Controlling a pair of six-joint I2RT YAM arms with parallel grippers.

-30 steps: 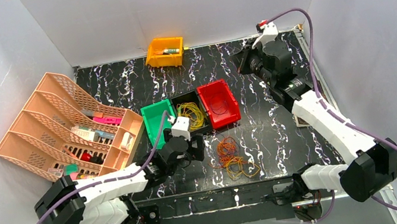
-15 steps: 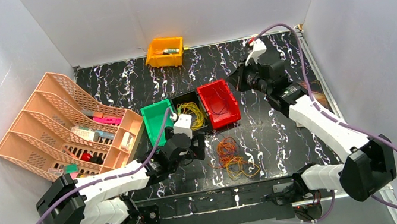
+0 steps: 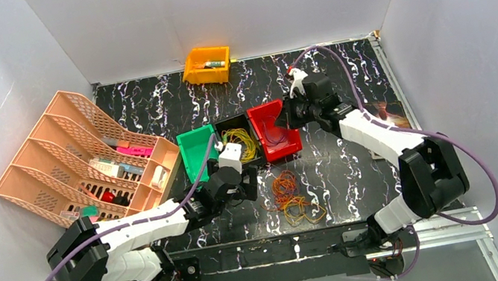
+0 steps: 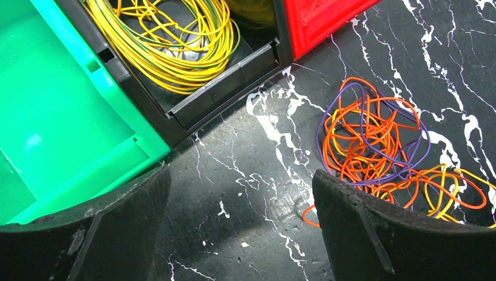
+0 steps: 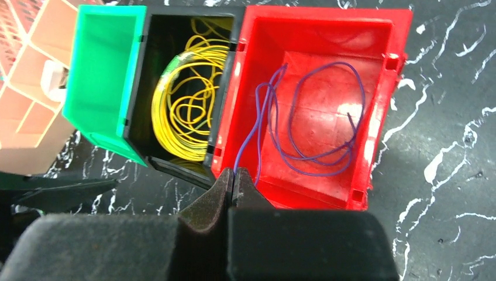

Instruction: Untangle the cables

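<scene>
A tangle of orange, purple and yellow cables (image 3: pixel 289 196) (image 4: pixel 368 140) lies on the black marble table, in front of the bins. My left gripper (image 3: pixel 241 181) (image 4: pixel 240 193) hangs open just left of it, nothing between its fingers; the right fingertip (image 4: pixel 351 211) sits at the tangle's edge. A yellow cable coil (image 3: pixel 241 144) (image 5: pixel 181 111) fills the black bin (image 3: pixel 228 125). My right gripper (image 3: pixel 286 116) (image 5: pixel 233 175) is shut on one end of a purple cable (image 5: pixel 319 158), which loops down into the red bin (image 3: pixel 285 151) (image 5: pixel 380 117).
An empty green bin (image 3: pixel 196 152) (image 4: pixel 58 117) stands left of the black one. A peach mesh organizer (image 3: pixel 83 159) with small items is at the left. An orange bin (image 3: pixel 207 64) sits by the back wall.
My right arm has swung from the back right corner forward and left to the red bin, carrying the purple cable over it. The left gripper stayed in place, still open.
</scene>
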